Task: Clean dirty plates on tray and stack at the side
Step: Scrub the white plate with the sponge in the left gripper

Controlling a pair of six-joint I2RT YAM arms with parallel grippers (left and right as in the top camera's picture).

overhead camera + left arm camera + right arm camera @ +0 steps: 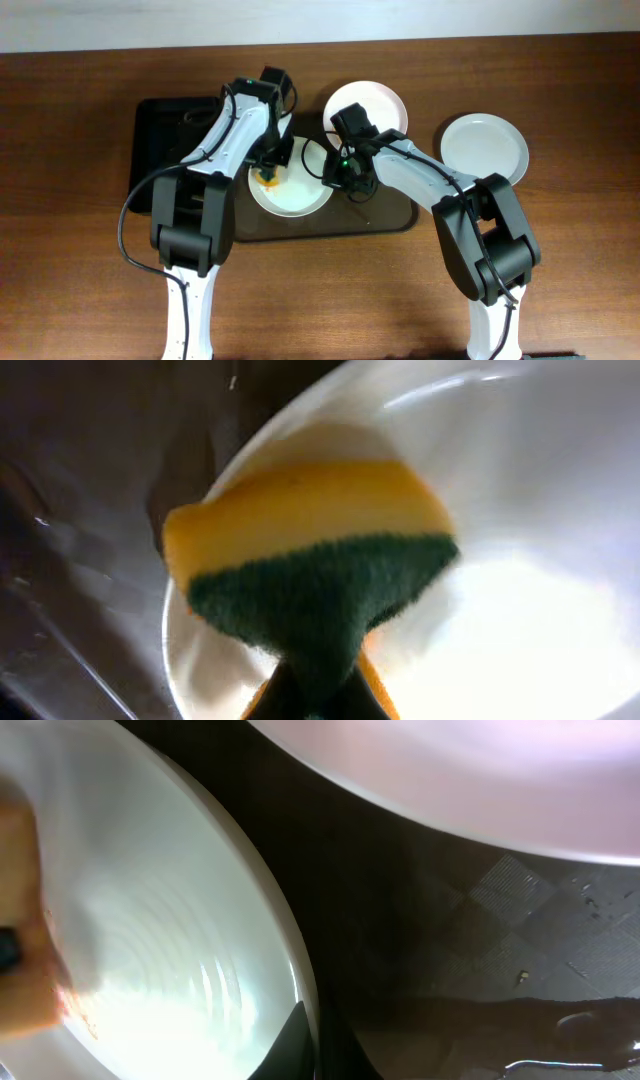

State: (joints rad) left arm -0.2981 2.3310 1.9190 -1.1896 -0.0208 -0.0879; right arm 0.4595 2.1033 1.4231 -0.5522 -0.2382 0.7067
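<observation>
A white plate [295, 192] lies on the dark brown tray [390, 215]. My left gripper [270, 172] is shut on a yellow and green sponge [310, 560], which presses on that plate [520, 560] near its left rim. My right gripper [336, 178] is shut on the plate's right rim [312, 1020], one finger over the rim and one under. An orange-brown smear [80, 1015] shows on the plate [150, 920] beside the sponge [20, 930]. A second plate [365, 105] sits at the tray's far edge. A third plate [485, 148] rests on the table to the right.
A black rectangular bin [160, 130] stands left of the tray, partly under my left arm. The brown wooden table [560, 260] spreads around everything. The second plate [450, 770] shows at the top of my right gripper's view.
</observation>
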